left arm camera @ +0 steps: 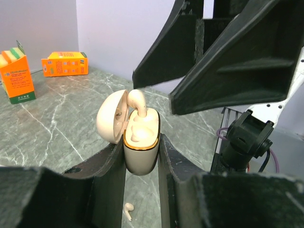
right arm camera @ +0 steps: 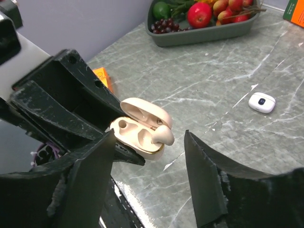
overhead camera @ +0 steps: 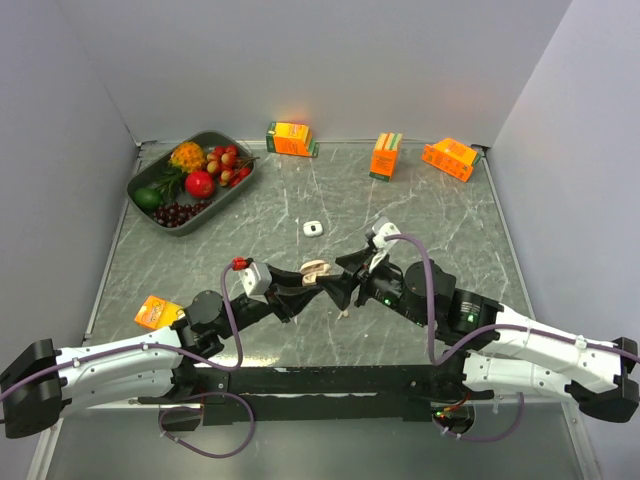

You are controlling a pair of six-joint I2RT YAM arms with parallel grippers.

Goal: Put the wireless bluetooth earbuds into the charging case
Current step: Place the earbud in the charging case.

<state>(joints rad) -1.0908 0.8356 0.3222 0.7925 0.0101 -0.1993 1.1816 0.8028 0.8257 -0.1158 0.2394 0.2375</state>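
My left gripper (left arm camera: 141, 142) is shut on the beige charging case (left arm camera: 141, 156), which it holds upright above the table with the lid swung open. One pale earbud (left arm camera: 137, 101) stands in the case's far well, its bulb poking up past the gold rim. In the right wrist view that earbud (right arm camera: 164, 136) leans out of the case (right arm camera: 135, 137) between my right gripper's (right arm camera: 148, 137) fingers, which stand open on either side and touch nothing. A second earbud (left arm camera: 128, 210), with a stem, lies on the table below the case. From above, the case (overhead camera: 314, 268) sits between the two grippers.
A small white rounded device (overhead camera: 315, 228) lies mid-table. A grey tray (overhead camera: 140, 190) of fruit stands at the back left. Orange cartons stand along the back (overhead camera: 291, 138), (overhead camera: 385, 155), (overhead camera: 450, 158), and one (overhead camera: 157, 312) lies near the left arm.
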